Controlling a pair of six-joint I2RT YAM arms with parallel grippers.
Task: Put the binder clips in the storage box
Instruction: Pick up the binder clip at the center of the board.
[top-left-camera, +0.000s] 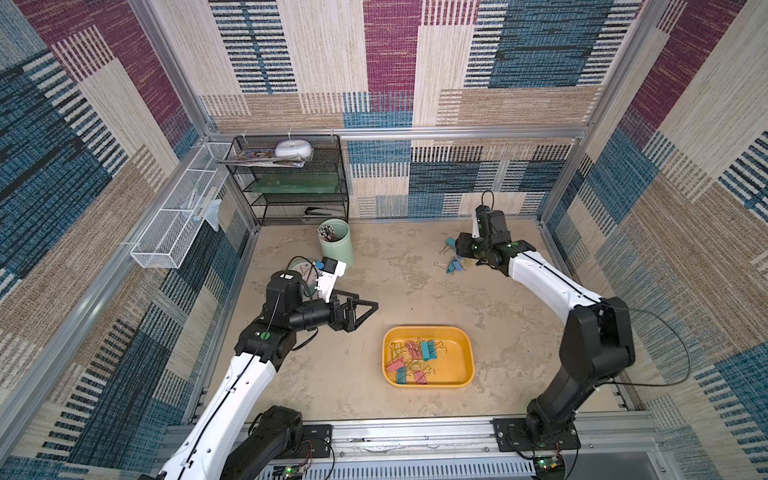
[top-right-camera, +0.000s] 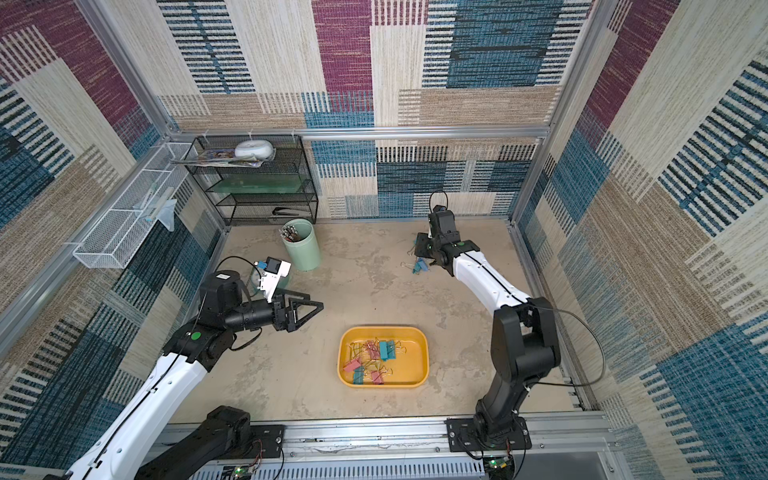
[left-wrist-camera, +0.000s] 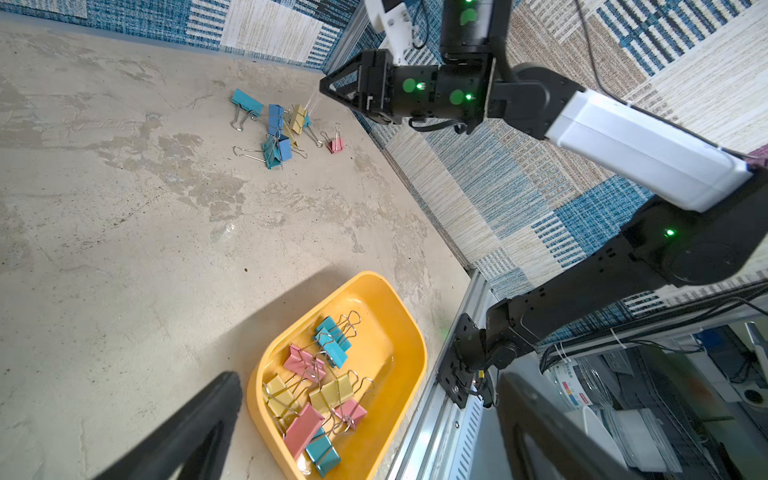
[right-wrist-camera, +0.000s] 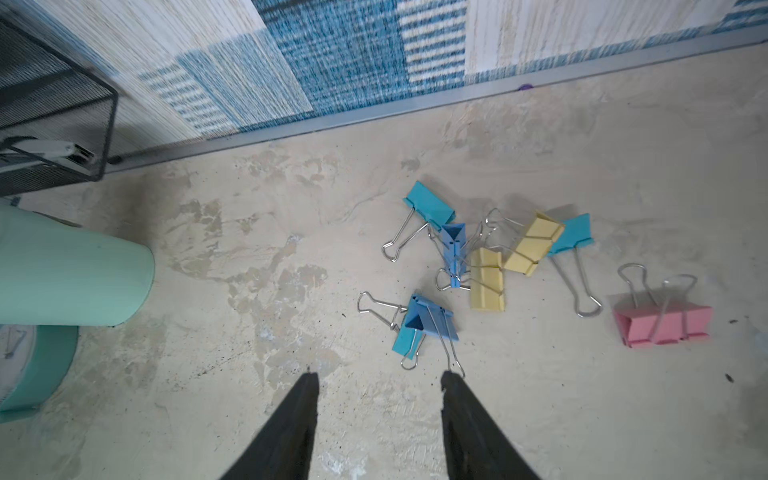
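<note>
Several loose binder clips, teal, blue and yellow, lie in a cluster on the table near the back wall, seen in both top views and in the left wrist view. A pink clip lies apart beside them. My right gripper hangs half open well above the table, short of the cluster, with nothing between its fingers. The yellow-orange storage box holds several clips. My left gripper is wide open and empty, left of the box.
A mint-green cup stands at the back. Behind it is a black mesh shelf. A round teal object lies by the cup. A white wire basket hangs on the left wall. The back wall's rail runs close behind the clips.
</note>
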